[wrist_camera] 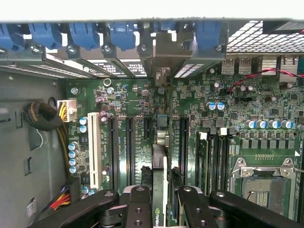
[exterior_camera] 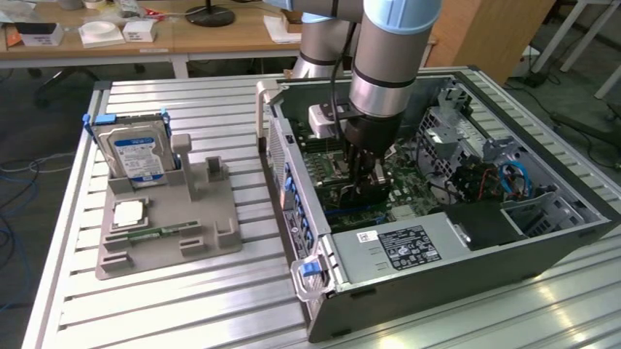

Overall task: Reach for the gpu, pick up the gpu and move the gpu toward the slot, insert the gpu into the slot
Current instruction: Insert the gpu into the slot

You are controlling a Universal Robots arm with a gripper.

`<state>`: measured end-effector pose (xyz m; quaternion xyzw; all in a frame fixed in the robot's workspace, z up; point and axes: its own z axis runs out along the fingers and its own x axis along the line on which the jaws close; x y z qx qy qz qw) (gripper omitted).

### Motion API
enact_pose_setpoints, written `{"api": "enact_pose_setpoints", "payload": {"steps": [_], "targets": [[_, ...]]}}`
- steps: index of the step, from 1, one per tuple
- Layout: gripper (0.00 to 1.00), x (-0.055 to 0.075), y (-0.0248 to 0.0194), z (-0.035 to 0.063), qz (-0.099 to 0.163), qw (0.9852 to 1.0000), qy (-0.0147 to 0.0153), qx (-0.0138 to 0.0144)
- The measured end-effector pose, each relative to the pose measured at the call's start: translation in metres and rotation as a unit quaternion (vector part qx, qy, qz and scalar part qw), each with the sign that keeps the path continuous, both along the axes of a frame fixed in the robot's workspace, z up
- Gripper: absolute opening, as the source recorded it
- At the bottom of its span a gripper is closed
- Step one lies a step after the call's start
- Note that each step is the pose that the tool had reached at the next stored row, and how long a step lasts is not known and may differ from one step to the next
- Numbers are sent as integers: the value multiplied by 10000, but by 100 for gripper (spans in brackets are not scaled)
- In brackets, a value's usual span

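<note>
My gripper (exterior_camera: pixel 367 190) is down inside the open computer case (exterior_camera: pixel 456 269), shut on the gpu (wrist_camera: pixel 159 164). In the wrist view the dark card is seen edge-on between the two black fingers (wrist_camera: pixel 137 202), and its silver bracket end (wrist_camera: pixel 162 57) sits at the case's rear openings. The card stands upright over the green motherboard (wrist_camera: pixel 137 102), parallel to the long dark expansion slots (wrist_camera: pixel 129 152) on either side. The slot directly under its edge is hidden by the card. I cannot tell whether the edge is touching the board.
A grey fixture (exterior_camera: pixel 165 233) at the exterior view's left holds the blue-labelled hard drive (exterior_camera: pixel 136 153), a square CPU chip (exterior_camera: pixel 129 213) and a memory stick (exterior_camera: pixel 160 234). On the board are a white slot (wrist_camera: pixel 93 147), the CPU socket (wrist_camera: pixel 263 185) and cable bundles (wrist_camera: pixel 45 114).
</note>
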<state>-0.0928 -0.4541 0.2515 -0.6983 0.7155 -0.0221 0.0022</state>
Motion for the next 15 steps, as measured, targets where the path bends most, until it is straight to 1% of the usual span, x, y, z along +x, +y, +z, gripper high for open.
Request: {"api": "enact_pose_setpoints", "payload": {"steps": [10,15], "targets": [[26,0,4,-3,0,10000,1,0],[26,0,18,-10,0,10000,1,-2]]}}
